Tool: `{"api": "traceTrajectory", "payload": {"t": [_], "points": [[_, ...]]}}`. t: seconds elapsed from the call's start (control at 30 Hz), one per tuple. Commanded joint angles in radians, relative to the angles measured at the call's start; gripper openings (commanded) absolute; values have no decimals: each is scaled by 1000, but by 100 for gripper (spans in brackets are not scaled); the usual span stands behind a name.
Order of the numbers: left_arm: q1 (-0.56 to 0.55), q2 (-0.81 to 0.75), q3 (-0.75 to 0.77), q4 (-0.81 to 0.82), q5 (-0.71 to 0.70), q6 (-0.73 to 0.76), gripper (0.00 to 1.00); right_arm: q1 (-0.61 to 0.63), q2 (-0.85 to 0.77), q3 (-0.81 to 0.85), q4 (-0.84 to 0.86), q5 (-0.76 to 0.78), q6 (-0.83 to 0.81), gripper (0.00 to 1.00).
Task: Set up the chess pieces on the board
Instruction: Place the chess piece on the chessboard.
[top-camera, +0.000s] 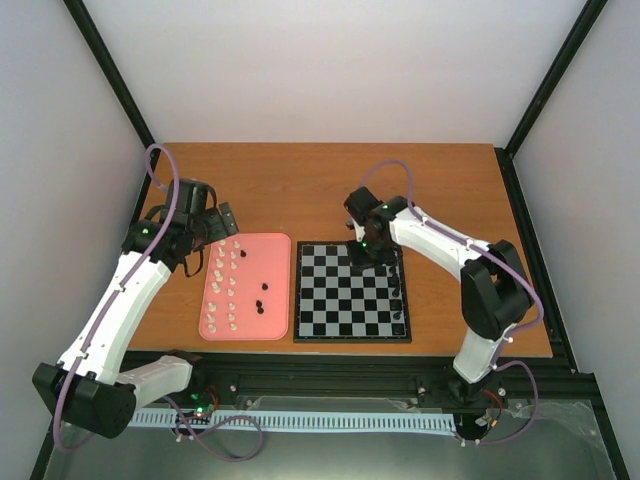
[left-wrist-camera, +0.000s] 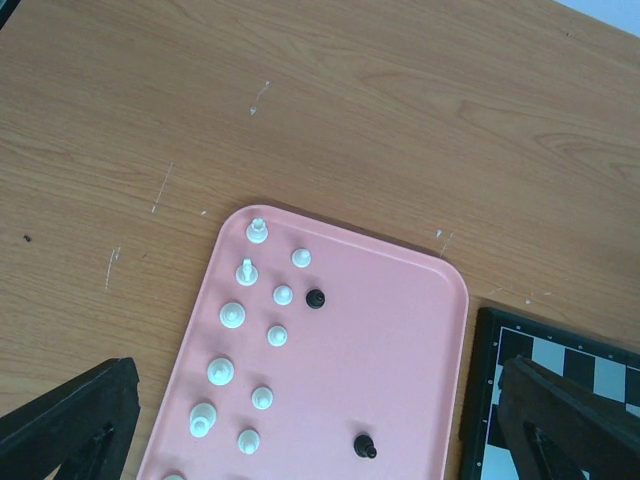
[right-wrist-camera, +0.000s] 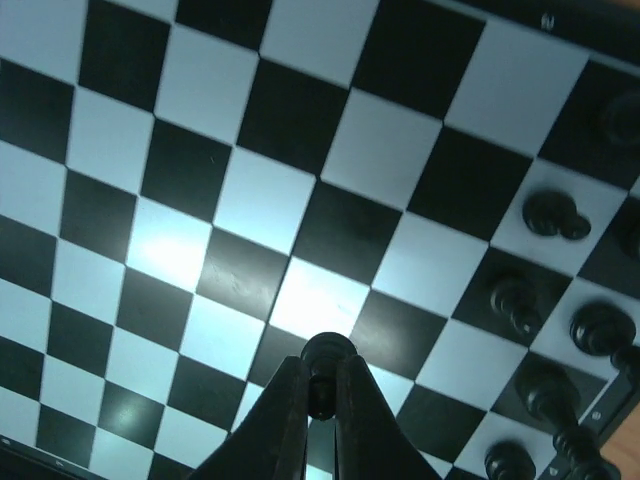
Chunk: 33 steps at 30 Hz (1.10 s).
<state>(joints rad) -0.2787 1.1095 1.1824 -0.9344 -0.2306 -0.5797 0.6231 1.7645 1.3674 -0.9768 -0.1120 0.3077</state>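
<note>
Right tool (right-wrist-camera: 322, 388) pinching black piece (right-wrist-camera: 327, 349), above board (right-wrist-camera: 250, 200)

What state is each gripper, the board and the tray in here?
left gripper: open, empty, over the tray
right gripper: shut on a black piece, over the board
board: black pieces along its right edge
tray: many white pieces, a few black

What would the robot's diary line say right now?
right hand: shut on black piece, over board | left hand: open, by pink tray
</note>
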Motion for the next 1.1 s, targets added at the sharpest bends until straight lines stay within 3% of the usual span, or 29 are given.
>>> {"api": "traceTrajectory", "payload": {"t": [0.0,0.63,1.07], "points": [[4,7,-10,21,8,9,100,-16,-78,-71,32,18,19,3],[4,20,-16,27,5,10,100,-70,-117,-240,95,71,26,3],[4,20,-18,29,5,13,100,-88,-106,-260,104,82,19,3]]}}
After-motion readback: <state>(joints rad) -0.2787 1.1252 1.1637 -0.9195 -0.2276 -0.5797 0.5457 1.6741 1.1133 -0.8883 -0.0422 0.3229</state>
